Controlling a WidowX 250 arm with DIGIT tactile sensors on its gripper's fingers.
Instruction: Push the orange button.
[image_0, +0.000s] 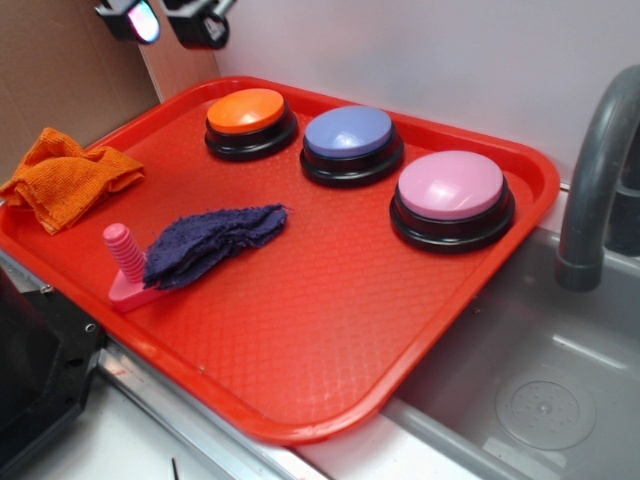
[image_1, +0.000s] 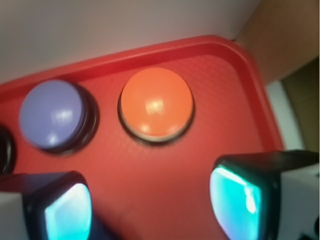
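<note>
The orange button (image_0: 246, 111) has an orange dome on a black base and sits at the back left of the red tray (image_0: 300, 340). In the wrist view the orange button (image_1: 156, 104) lies ahead of and above my jaws. My gripper (image_0: 168, 20) hangs high above the tray's back left corner, only its fingertips in view at the top edge. In the wrist view my gripper (image_1: 152, 202) is open and empty, with bare tray between its fingers (image_1: 237, 200), which have glowing cyan pads.
A blue-purple button (image_0: 350, 133) and a pink button (image_0: 451, 187) sit to the right of the orange one. A dark blue rag (image_0: 215, 240) and a pink ridged peg (image_0: 125, 255) lie on the tray. An orange cloth (image_0: 68, 175) drapes the left rim. A sink (image_0: 530, 400) and grey faucet (image_0: 595, 170) are at right.
</note>
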